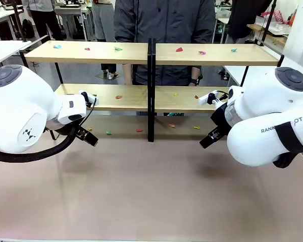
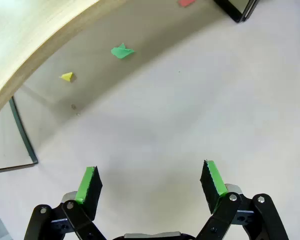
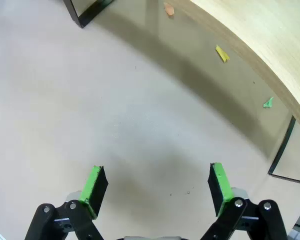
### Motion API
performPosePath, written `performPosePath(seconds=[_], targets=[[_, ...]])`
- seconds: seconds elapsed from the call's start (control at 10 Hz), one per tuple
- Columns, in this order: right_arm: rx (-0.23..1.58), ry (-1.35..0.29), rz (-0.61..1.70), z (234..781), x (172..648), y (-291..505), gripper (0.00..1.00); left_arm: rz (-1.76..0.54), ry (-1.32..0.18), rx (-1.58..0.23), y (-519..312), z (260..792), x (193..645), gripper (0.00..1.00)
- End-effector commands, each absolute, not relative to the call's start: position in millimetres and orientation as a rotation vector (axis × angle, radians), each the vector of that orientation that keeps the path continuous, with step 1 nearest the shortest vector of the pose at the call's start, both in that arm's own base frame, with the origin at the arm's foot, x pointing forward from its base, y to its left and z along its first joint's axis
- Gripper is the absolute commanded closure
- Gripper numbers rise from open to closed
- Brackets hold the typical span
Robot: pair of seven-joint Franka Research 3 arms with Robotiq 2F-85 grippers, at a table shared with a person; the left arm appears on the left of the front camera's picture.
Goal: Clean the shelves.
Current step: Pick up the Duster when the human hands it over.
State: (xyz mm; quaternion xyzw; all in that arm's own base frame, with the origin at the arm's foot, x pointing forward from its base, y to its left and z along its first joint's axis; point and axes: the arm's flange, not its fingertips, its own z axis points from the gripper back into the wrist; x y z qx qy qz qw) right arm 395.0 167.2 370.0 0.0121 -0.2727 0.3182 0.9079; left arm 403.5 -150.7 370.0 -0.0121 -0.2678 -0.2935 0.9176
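The shelves (image 1: 116, 52) stand across the far half of the table, two light wooden boards on a black frame with a black centre post (image 1: 151, 85). Small coloured paper scraps lie on both boards and on the tabletop beneath. My left gripper (image 1: 88, 137) hovers low in front of the left half, open and empty. In the left wrist view the left gripper (image 2: 151, 182) points at bare tabletop, with a green scrap (image 2: 122, 51) and a yellow scrap (image 2: 67, 76) beyond. My right gripper (image 1: 208, 140) hangs before the right half, and the right wrist view shows the right gripper (image 3: 157, 187) open and empty.
A person (image 1: 164, 20) stands behind the shelves. Under the lower board (image 3: 260, 35) lie an orange scrap (image 3: 168, 9), a yellow scrap (image 3: 221, 53) and a green scrap (image 3: 267, 103). The beige tabletop (image 1: 151, 201) stretches in front of both arms.
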Motion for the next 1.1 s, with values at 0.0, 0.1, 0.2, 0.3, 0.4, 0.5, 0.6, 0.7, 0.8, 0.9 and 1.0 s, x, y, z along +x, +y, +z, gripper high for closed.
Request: performPosePath(seconds=[0.0, 0.1, 0.2, 0.3, 0.4, 0.5, 0.6, 0.7, 0.8, 0.9, 1.0], targets=[[0.025, -0.563, 0.657, 370.3, 395.0, 167.2, 0.00, -0.604, -0.551, -0.025, -150.7, 370.1, 403.5, 0.00], [0.025, -0.563, 0.657, 370.3, 395.0, 167.2, 0.00, -0.604, -0.551, -0.025, -150.7, 370.1, 403.5, 0.00], [0.025, -0.563, 0.657, 370.3, 395.0, 167.2, 0.00, -0.604, -0.551, -0.025, -150.7, 370.1, 403.5, 0.00], [0.025, -0.563, 0.657, 370.3, 395.0, 167.2, 0.00, -0.604, -0.551, -0.025, -150.7, 370.1, 403.5, 0.00], [0.025, -0.563, 0.657, 370.3, 395.0, 167.2, 0.00, -0.604, -0.551, -0.025, -150.7, 370.1, 403.5, 0.00], [0.025, -0.563, 0.657, 370.3, 395.0, 167.2, 0.00, -0.604, -0.551, -0.025, -150.7, 370.1, 403.5, 0.00], [0.025, -0.563, 0.657, 370.3, 395.0, 167.2, 0.00, -0.604, -0.551, -0.025, -150.7, 370.1, 403.5, 0.00], [0.025, -0.563, 0.657, 370.3, 395.0, 167.2, 0.00, -0.604, -0.551, -0.025, -150.7, 370.1, 403.5, 0.00], [0.025, -0.563, 0.657, 370.3, 395.0, 167.2, 0.00, -0.604, -0.551, -0.025, -150.7, 370.1, 403.5, 0.00], [0.025, -0.563, 0.657, 370.3, 395.0, 167.2, 0.00, -0.604, -0.551, -0.025, -150.7, 370.1, 403.5, 0.00], [0.025, -0.563, 0.657, 370.3, 395.0, 167.2, 0.00, -0.604, -0.551, -0.025, -150.7, 370.1, 403.5, 0.00]])
